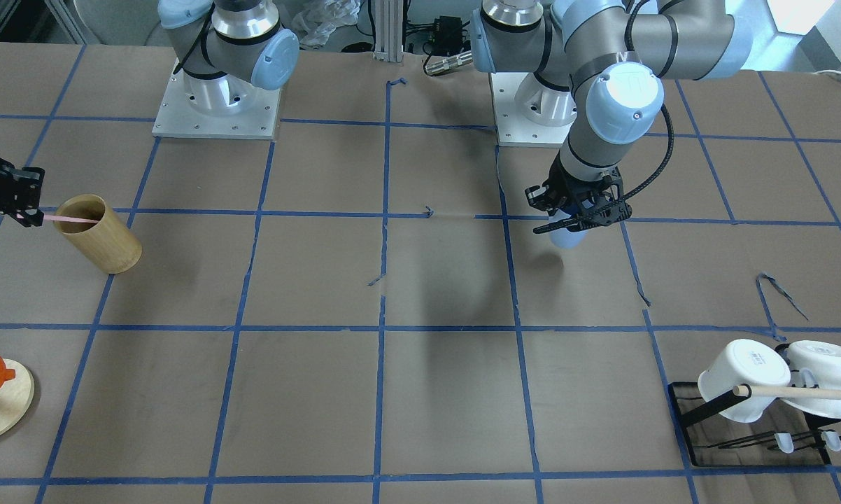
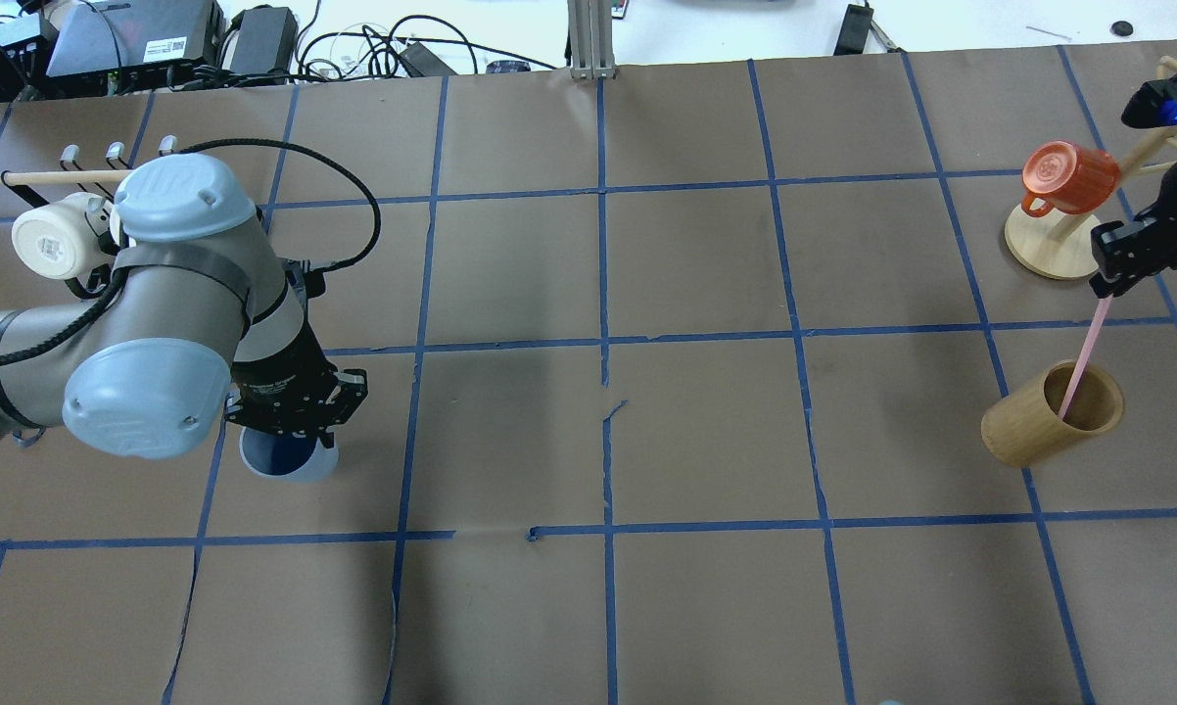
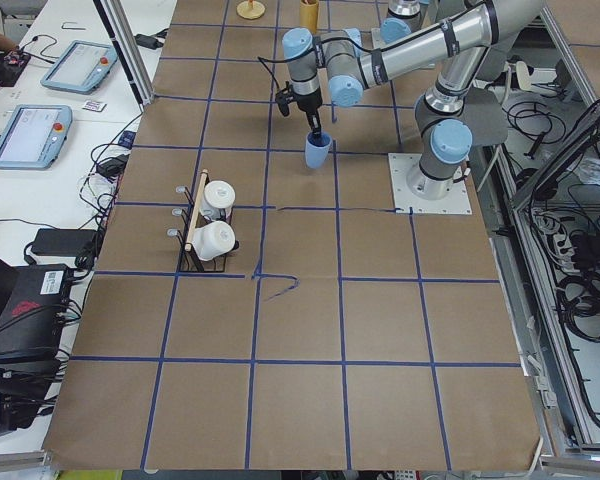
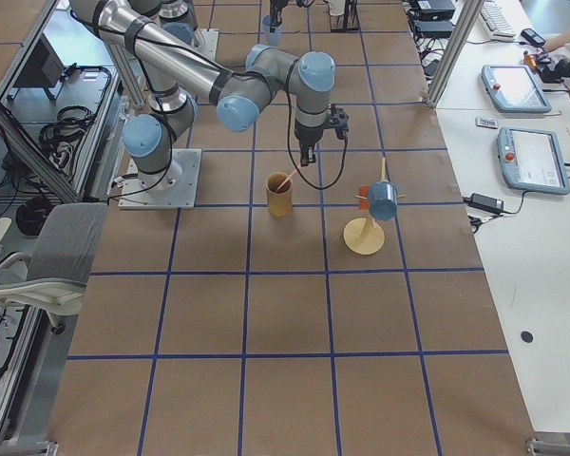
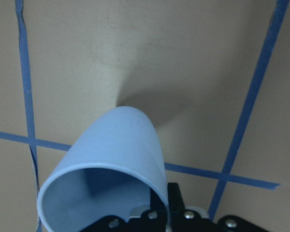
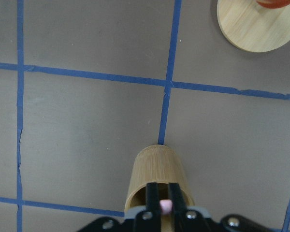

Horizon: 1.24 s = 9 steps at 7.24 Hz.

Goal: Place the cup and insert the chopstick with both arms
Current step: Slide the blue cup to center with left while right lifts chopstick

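My left gripper is shut on the rim of the light blue cup. It holds the cup upright, low over the brown paper at the table's left; I cannot tell whether the cup touches it. The cup also shows in the front view and the left wrist view. My right gripper is shut on the top of a pale pink chopstick. The chopstick's lower end is inside the tan bamboo cylinder, at the table's right. The right wrist view shows the stick's tip between the fingers, above the cylinder.
A black rack with white mugs stands beyond the left arm, near the table's corner. An orange cup hangs on a wooden stand just beyond the bamboo cylinder. Blue tape lines grid the brown paper.
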Available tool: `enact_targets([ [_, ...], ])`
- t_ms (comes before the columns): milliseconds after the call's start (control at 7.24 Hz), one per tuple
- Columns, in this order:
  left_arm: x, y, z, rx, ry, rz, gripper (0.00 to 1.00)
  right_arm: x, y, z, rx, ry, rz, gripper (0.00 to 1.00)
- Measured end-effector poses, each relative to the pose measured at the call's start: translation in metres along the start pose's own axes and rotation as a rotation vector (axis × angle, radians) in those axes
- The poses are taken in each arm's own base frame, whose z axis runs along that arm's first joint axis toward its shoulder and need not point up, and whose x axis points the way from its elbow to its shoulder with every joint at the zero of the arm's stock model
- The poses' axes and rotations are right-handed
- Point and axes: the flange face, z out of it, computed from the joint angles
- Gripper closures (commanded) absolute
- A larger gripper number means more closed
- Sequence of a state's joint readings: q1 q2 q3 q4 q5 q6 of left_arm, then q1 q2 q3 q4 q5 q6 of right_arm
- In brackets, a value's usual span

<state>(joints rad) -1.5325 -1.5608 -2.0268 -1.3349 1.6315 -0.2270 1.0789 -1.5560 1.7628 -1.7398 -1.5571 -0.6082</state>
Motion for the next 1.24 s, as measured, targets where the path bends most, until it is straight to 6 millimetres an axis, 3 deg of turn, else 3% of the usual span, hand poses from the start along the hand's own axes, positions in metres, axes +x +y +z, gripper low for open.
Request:
enact_targets([
  [276, 0.040, 0.006, -0.006, -0.010, 0.049, -0.091, 1.00, 0.002, -0.005, -0.045, 0.015, 0.009, 0.000, 1.00],
  [691, 0.107, 0.021, -0.008, -0.009, 0.096, -0.221, 1.00, -0.009, -0.010, -0.134, 0.065, 0.012, -0.011, 1.00],
  [967, 0.148, 0.018, -0.013, -0.003, 0.120, -0.322, 1.00, -0.039, -0.031, -0.147, 0.127, -0.021, 0.031, 1.00],
  [1244, 0.191, 0.009, -0.016, -0.011, 0.163, -0.473, 1.00, -0.090, -0.055, -0.146, 0.175, -0.024, 0.029, 1.00],
])
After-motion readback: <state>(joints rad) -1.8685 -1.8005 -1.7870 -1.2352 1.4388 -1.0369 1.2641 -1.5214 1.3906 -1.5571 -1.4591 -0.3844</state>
